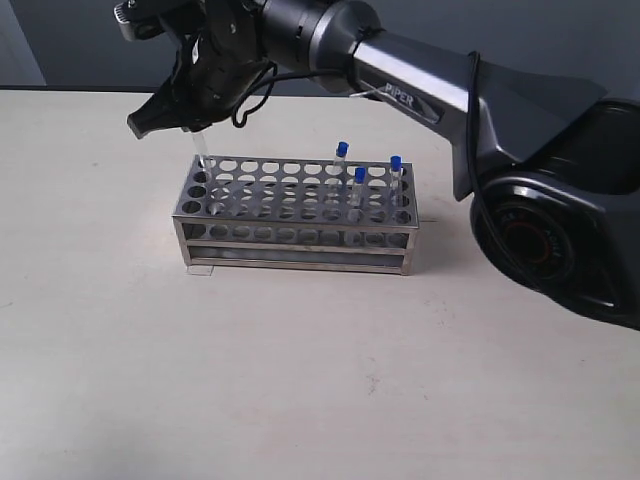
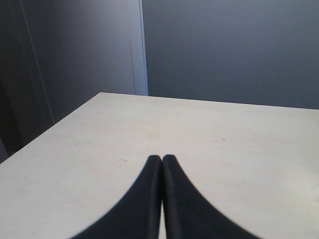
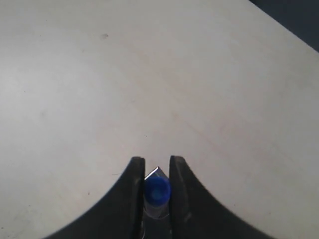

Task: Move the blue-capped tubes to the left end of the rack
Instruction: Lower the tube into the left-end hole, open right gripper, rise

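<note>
The silvery metal rack [image 1: 296, 215] stands mid-table. Three blue-capped tubes stand near its right end: one [image 1: 341, 152], one [image 1: 359, 178] and one [image 1: 396, 165]. My right gripper [image 1: 165, 115] reaches across to the rack's far left corner and is shut on a fourth tube [image 1: 201, 152], whose lower part enters a corner hole. In the right wrist view the blue cap [image 3: 157, 189] sits between the black fingers [image 3: 133, 199], with a rack corner [image 3: 155, 173] just beyond. My left gripper [image 2: 162, 158] is shut and empty over bare table; the exterior view does not show it.
The right arm's grey link [image 1: 420, 85] and black base [image 1: 560, 220] fill the upper right, above the rack's right end. The pale table [image 1: 300, 380] spreads around the rack. A dark wall stands behind the table's far edge [image 2: 209, 101].
</note>
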Robot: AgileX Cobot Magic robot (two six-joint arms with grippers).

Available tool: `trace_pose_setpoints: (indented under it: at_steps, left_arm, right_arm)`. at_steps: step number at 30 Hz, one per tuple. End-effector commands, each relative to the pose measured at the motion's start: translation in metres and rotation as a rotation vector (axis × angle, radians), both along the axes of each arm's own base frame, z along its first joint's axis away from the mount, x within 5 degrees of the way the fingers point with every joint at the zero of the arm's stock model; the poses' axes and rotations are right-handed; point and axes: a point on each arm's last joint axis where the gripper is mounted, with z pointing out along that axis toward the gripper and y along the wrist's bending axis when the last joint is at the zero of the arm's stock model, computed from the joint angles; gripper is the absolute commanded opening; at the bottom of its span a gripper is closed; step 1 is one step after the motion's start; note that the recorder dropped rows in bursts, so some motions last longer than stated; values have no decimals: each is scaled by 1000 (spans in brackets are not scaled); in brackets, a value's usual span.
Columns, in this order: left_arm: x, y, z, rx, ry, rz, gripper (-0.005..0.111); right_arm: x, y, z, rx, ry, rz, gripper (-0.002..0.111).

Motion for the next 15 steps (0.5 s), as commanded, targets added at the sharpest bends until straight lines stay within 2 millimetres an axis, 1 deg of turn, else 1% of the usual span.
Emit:
trace_pose_setpoints:
  at_steps: [1,4,5,6,7,9,12,13,15]
  left_arm:
    - [0,0,-1,-7,1,-7,0]
    - [0,0,-1,-7,1,-7,0]
    - [0,0,-1,-7,1,-7,0]
    - [0,0,-1,-7,1,-7,0]
    - [0,0,-1,-7,1,-7,0]
    - [0,0,-1,-7,1,-7,0]
    - [0,0,-1,-7,1,-7,0]
    - [0,0,-1,-7,1,-7,0]
    - [0,0,-1,-7,-1,-7,0]
  right_arm:
    - [2,-2,-4,-6,14,-15,0]
    - [3,-3,-4,-6,17,-29,2]
    - [3,-3,-4,-6,21,-29,9]
    - [3,-3,-5,-8,22,-29,14]
    - [2,-3,-5,-13,26,-29,25]
    - [1,-4,-6,-29,39,-28,35]
    - [1,-5,-5,-31,41,-28,36]
    - [0,-6,-1,-30,40,-28,36]
    - [-3,-11,14,-35,30,-31,36]
